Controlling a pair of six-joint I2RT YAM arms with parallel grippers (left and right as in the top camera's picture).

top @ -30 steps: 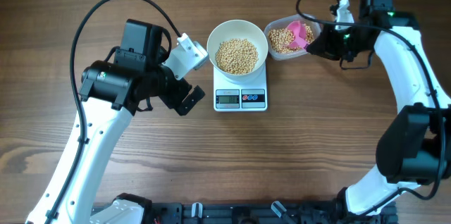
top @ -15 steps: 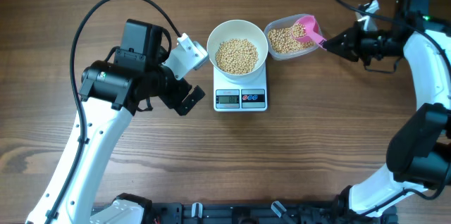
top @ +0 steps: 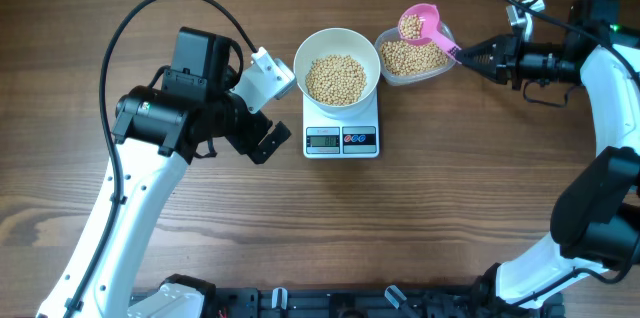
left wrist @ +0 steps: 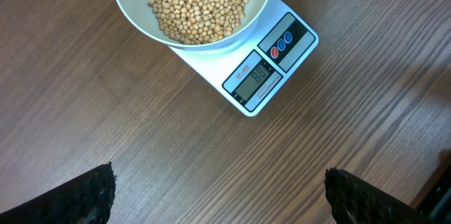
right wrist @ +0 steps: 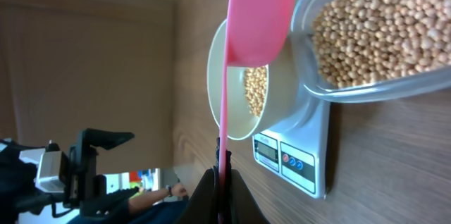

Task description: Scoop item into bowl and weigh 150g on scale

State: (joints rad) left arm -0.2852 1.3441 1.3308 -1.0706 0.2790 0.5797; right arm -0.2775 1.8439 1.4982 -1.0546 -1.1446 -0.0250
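Now that the right end effector [top: 472, 54], clamped on the pink scoop [top: 430, 18], has lifted soybeans [top: 411, 28], pouring likely follows; left end effector [top: 272, 108] gapes empty.

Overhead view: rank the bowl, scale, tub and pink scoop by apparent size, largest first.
1. bowl and scale: about equally wide. The bowl hides part of the scale, so these two are left unranked.
2. tub
3. scoop
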